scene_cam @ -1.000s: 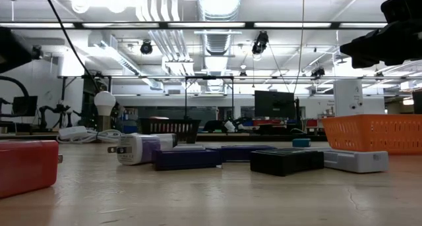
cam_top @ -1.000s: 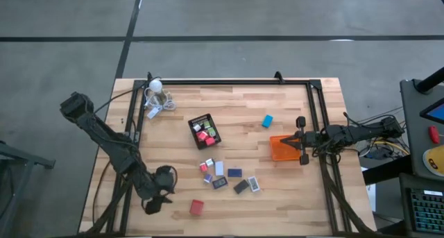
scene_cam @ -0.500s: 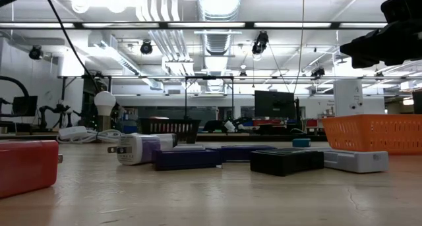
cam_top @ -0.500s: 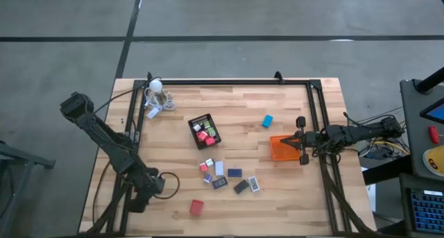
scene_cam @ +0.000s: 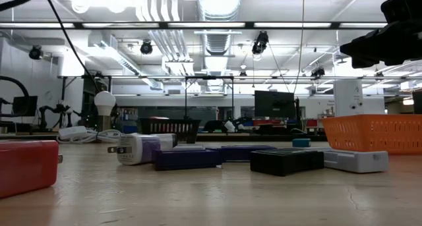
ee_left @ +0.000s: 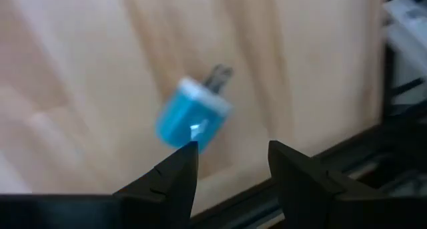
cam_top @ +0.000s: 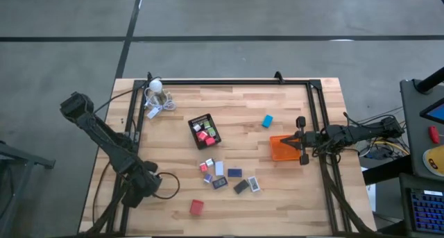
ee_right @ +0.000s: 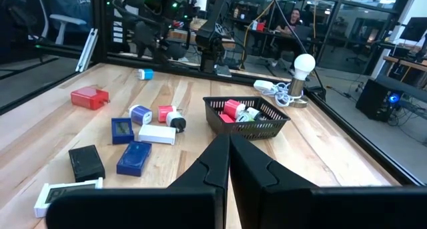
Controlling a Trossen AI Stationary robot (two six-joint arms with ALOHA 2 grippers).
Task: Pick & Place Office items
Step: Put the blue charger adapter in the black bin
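Blue plug block (ee_left: pixel 192 117) lies beyond the left claw (ee_left: pixel 230 163), open, empty; right claw (ee_right: pixel 229 163) shut, empty

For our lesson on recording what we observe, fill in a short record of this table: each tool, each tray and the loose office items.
Left tool: open, at the left side of the table, tips just short of a blue plug adapter, not gripping it
Right tool: shut, holding nothing, above the orange tray
Black mesh tray: holds red pieces
Loose pieces: clustered mid-table
Red block: apart from the cluster
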